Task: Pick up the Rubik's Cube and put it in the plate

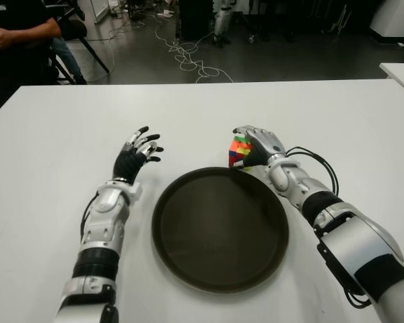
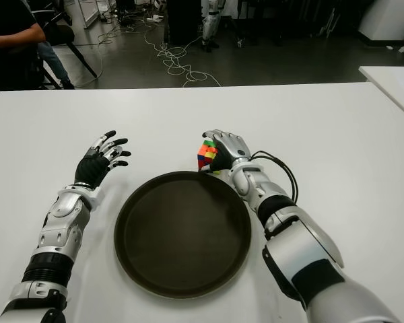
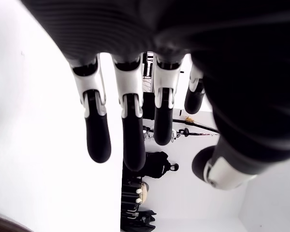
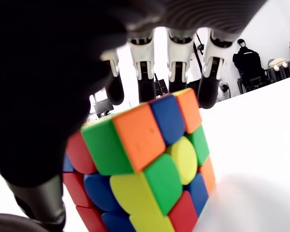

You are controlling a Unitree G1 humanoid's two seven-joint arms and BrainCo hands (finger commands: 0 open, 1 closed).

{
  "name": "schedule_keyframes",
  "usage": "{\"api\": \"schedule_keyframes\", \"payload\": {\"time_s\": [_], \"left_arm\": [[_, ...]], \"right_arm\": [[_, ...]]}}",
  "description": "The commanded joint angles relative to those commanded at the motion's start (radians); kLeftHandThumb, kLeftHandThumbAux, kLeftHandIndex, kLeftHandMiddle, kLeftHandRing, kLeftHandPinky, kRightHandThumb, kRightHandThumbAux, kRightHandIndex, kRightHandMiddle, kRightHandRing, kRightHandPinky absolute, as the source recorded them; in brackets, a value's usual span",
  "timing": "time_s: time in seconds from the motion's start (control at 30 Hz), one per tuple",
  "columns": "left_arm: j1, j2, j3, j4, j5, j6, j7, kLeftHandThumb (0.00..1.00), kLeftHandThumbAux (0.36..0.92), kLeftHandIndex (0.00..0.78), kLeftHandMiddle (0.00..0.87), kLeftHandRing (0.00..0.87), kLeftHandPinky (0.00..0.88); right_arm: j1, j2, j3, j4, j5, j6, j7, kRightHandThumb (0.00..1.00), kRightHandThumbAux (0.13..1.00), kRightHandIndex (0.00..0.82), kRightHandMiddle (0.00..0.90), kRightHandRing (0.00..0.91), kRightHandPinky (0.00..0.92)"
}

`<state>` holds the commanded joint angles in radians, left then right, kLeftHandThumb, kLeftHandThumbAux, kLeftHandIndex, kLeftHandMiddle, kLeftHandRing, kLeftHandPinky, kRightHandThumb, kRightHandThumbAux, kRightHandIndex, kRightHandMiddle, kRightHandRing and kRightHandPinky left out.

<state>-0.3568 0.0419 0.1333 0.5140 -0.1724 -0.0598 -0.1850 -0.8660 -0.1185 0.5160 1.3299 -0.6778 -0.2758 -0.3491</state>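
I see the Rubik's Cube (image 1: 239, 151) under my right robot hand (image 1: 258, 145), whose fingers (image 4: 175, 60) curl over the cube's top and far side while the thumb sits on the near side, but it is not held yet. The cube sits on the white tabletop (image 1: 337, 121) just beyond the dark plate (image 1: 220, 229), whose far rim lies just below that palm. My left robot hand (image 1: 137, 156) shows left of the plate, its 4 fingers (image 3: 97, 128) spread and holding nothing.
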Motion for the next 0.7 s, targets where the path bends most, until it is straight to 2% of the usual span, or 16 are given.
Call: {"api": "schedule_keyframes", "payload": {"time_s": [0.17,0.43,0.5,0.53,0.57,0.6,0.7], "left_arm": [[0.0,0.001,-0.001,-0.001,-0.001,0.003,-0.003,0.65,0.66,0.103,0.257,0.364,0.436],[0.005,0.001,-0.003,-0.01,-0.002,0.007,-0.006,0.66,0.664,0.094,0.235,0.361,0.426],[0.006,0.001,-0.003,-0.013,-0.002,0.007,-0.006,0.659,0.665,0.095,0.231,0.355,0.422],[0.006,0.001,-0.003,-0.014,-0.002,0.008,-0.006,0.659,0.665,0.095,0.23,0.353,0.421],[0.006,0.0,-0.003,-0.015,-0.003,0.008,-0.006,0.659,0.665,0.096,0.229,0.351,0.42],[0.007,0.0,-0.003,-0.016,-0.003,0.009,-0.005,0.659,0.666,0.096,0.229,0.351,0.421],[0.007,-0.001,-0.002,-0.018,-0.005,0.011,-0.004,0.659,0.666,0.097,0.23,0.351,0.424]], "right_arm": [[0.001,0.0,0.002,0.0,0.0,0.0,-0.003,0.0,0.788,0.195,0.212,0.228,0.23],[0.004,-0.003,0.011,0.0,-0.009,-0.001,-0.035,0.0,0.888,0.219,0.254,0.276,0.317],[0.005,-0.003,0.011,0.0,-0.009,0.002,-0.047,0.122,0.918,0.238,0.278,0.303,0.361],[0.005,-0.003,0.011,0.0,-0.008,0.003,-0.051,0.234,0.883,0.271,0.289,0.316,0.376],[0.005,-0.002,0.01,-0.001,-0.007,0.005,-0.055,0.398,0.832,0.319,0.305,0.335,0.398],[0.005,-0.002,0.01,-0.001,-0.006,0.006,-0.058,0.504,0.799,0.351,0.322,0.355,0.418],[0.004,0.0,0.007,-0.001,-0.003,0.013,-0.067,0.633,0.758,0.389,0.348,0.382,0.445]]}}
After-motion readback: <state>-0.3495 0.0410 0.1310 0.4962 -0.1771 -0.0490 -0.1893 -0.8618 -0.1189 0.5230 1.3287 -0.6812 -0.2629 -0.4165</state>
